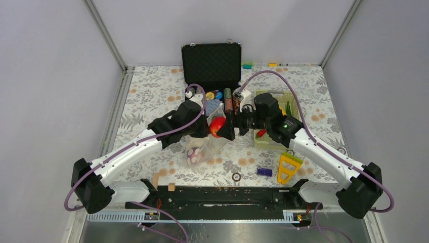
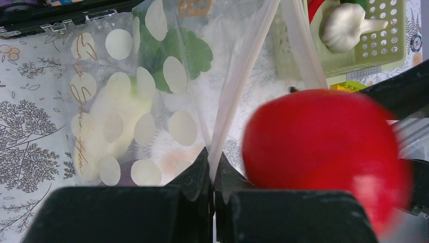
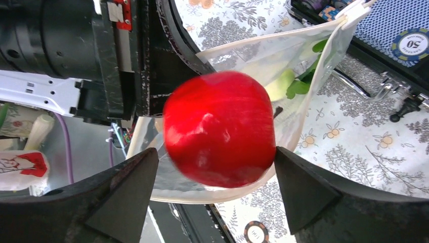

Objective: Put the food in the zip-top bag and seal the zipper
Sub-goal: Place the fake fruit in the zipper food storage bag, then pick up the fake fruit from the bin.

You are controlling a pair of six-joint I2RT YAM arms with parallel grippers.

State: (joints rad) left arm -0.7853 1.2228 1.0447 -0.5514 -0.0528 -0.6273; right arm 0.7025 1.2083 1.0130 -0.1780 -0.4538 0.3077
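Fruit, a red round toy piece (image 3: 218, 129), sits between the spread fingers of the right tool (image 3: 215, 152), with the zip-top bag (image 3: 303, 66) gaping just beyond it, its rim pinched tight by the left tool (image 2: 211, 172).

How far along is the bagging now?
Done: green leafy toy and pale long toy lie inside the clear plastic bag. In hand: shut left pincer holds its mouth; open right pincer brackets the round red toy. Left: white garlic toy in green basket, then sealing.
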